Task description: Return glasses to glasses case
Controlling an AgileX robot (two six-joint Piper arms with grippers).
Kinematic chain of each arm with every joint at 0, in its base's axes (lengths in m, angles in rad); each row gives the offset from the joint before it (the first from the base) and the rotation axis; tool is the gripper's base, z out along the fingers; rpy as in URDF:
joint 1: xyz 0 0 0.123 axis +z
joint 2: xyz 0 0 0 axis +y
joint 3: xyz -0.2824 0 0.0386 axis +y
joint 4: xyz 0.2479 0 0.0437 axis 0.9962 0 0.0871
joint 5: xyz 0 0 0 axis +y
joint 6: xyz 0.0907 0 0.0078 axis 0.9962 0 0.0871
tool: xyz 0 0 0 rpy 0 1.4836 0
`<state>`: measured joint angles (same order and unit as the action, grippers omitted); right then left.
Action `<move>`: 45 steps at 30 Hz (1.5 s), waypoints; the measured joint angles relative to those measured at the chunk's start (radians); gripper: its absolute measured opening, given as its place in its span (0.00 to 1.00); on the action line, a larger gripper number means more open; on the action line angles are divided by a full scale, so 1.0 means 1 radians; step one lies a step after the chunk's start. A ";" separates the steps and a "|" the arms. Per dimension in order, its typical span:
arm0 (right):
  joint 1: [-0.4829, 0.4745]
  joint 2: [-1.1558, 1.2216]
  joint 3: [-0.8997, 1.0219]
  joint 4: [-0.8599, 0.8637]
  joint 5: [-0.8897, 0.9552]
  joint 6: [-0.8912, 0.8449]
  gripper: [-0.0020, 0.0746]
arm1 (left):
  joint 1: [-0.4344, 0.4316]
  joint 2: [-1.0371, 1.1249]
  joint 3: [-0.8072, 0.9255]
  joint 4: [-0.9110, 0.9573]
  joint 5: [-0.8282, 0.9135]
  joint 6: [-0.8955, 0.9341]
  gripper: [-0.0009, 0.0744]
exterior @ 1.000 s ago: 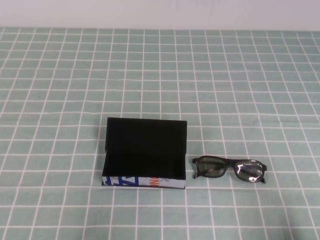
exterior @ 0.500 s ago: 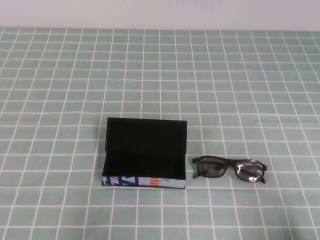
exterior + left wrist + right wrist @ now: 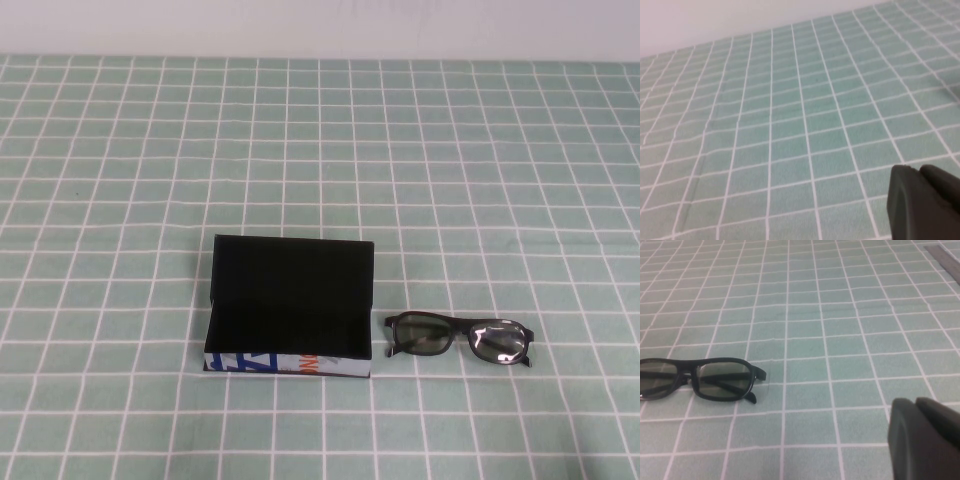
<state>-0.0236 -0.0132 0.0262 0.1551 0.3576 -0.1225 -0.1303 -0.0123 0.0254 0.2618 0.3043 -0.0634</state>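
the rectangular black box-shaped glasses case [image 3: 290,308] lies open on the counter [image 3: 450,150], which wears a green cloth with a white grid. its hinged flap lid stands up at the far side, and its white near panel carries blue and orange markings that i cannot read as words. just beside that case, on its right and apart from it, the black thick-framed plastic glasses [image 3: 459,338] rest on the cloth with their dark lenses catching a little light.

neither of my arms shows in the high view. in the right wrist view my right end effector [image 3: 925,440] appears as a dark body at the corner, above the cloth, with the glasses [image 3: 697,379] lying ahead of it and off to one side, well apart. it has hold of nothing that i can see, and i cannot tell how far open it is. my left end effector [image 3: 922,202] hangs over bare cloth in the left wrist view; its opening i cannot tell either.

against the earlier high views, the case and glasses lie exactly where they were.
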 joint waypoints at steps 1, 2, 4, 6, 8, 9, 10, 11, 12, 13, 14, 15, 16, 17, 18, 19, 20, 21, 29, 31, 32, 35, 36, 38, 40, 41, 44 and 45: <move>0.000 0.000 0.000 0.000 0.000 0.000 0.01 | 0.000 0.000 0.000 0.000 -0.004 -0.002 0.01; 0.000 0.000 0.000 0.003 0.000 0.000 0.01 | 0.000 0.000 0.000 0.000 -0.007 -0.002 0.01; 0.000 0.000 0.000 0.009 0.000 0.000 0.01 | 0.000 0.000 0.000 0.000 -0.011 -0.004 0.01; 0.000 0.000 0.000 0.017 0.000 0.000 0.01 | 0.000 0.000 0.000 0.000 -0.010 -0.005 0.01; 0.000 0.000 0.000 0.029 0.000 0.000 0.01 | 0.000 0.000 0.000 0.000 -0.013 -0.006 0.01; 0.000 0.000 0.000 0.033 0.000 0.000 0.01 | 0.000 0.000 0.000 -0.002 -0.013 -0.008 0.01; 0.000 0.000 0.000 0.033 0.000 0.000 0.01 | 0.000 0.000 0.000 -0.011 -0.013 -0.011 0.01; 0.000 0.000 0.000 0.034 0.000 0.000 0.01 | 0.000 0.000 0.000 -0.023 -0.013 -0.016 0.01; 0.000 0.000 0.000 0.035 -0.002 0.000 0.01 | 0.000 0.000 0.000 -0.035 -0.013 -0.026 0.01; 0.000 0.000 0.000 0.035 -0.002 0.000 0.01 | 0.000 0.000 0.000 -0.054 -0.013 -0.043 0.01; 0.000 0.000 0.000 0.035 -0.009 0.000 0.01 | 0.000 0.000 0.000 -0.075 -0.013 -0.060 0.01; 0.000 0.000 0.000 0.035 -0.017 0.000 0.01 | 0.000 0.000 0.000 -0.090 -0.013 -0.072 0.01; 0.000 0.000 0.000 0.038 -0.034 0.000 0.01 | 0.000 0.000 0.000 -0.099 -0.013 -0.084 0.01; 0.000 0.000 0.000 0.042 -0.058 0.000 0.01 | 0.000 0.000 0.000 -0.105 -0.015 -0.089 0.01; 0.000 0.000 0.000 0.048 -0.082 0.000 0.01 | 0.000 0.000 0.000 -0.108 -0.015 -0.093 0.01; 0.000 0.000 0.000 0.062 -0.114 0.000 0.01 | 0.000 0.000 0.000 -0.110 -0.017 -0.095 0.01; 0.000 0.000 0.000 0.077 -0.149 0.000 0.01 | 0.000 0.000 0.000 -0.112 -0.023 -0.097 0.01; 0.000 0.000 0.000 0.091 -0.177 0.000 0.01 | 0.000 0.000 0.000 -0.112 -0.033 -0.099 0.01; 0.000 0.000 0.000 0.174 -0.412 0.000 0.01 | 0.000 0.000 0.002 -0.112 -0.279 -0.136 0.01; 0.000 0.000 0.000 0.178 -0.464 0.000 0.01 | 0.000 0.000 0.002 -0.112 -0.379 -0.139 0.01; 0.000 0.000 0.000 0.180 -0.495 0.000 0.01 | 0.000 0.000 0.002 -0.112 -0.433 -0.139 0.01; 0.000 0.000 0.000 0.182 -0.592 0.000 0.01 | 0.000 0.000 0.002 -0.112 -0.541 -0.139 0.01; 0.000 0.000 0.000 0.182 -0.617 0.000 0.01 | 0.000 0.000 0.002 -0.112 -0.553 -0.139 0.01; 0.000 0.000 0.000 0.184 -0.676 0.000 0.01 | 0.000 0.000 0.002 -0.112 -0.566 -0.139 0.01; 0.000 0.000 0.000 0.186 -0.723 0.000 0.01 | 0.000 0.000 0.002 -0.112 -0.571 -0.139 0.01; 0.000 0.000 0.000 0.186 -0.746 0.000 0.01 | 0.000 0.000 0.002 -0.112 -0.571 -0.139 0.01; 0.000 0.000 0.000 0.186 -0.809 0.000 0.01 | 0.000 0.000 0.002 -0.112 -0.571 -0.139 0.01; 0.000 0.000 0.000 0.186 -0.827 0.000 0.01 | 0.000 0.000 0.002 -0.112 -0.571 -0.139 0.01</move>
<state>-0.0236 -0.0132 0.0262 0.3415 -0.4699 -0.1225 -0.1303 -0.0123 0.0270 0.1498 -0.2667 -0.2021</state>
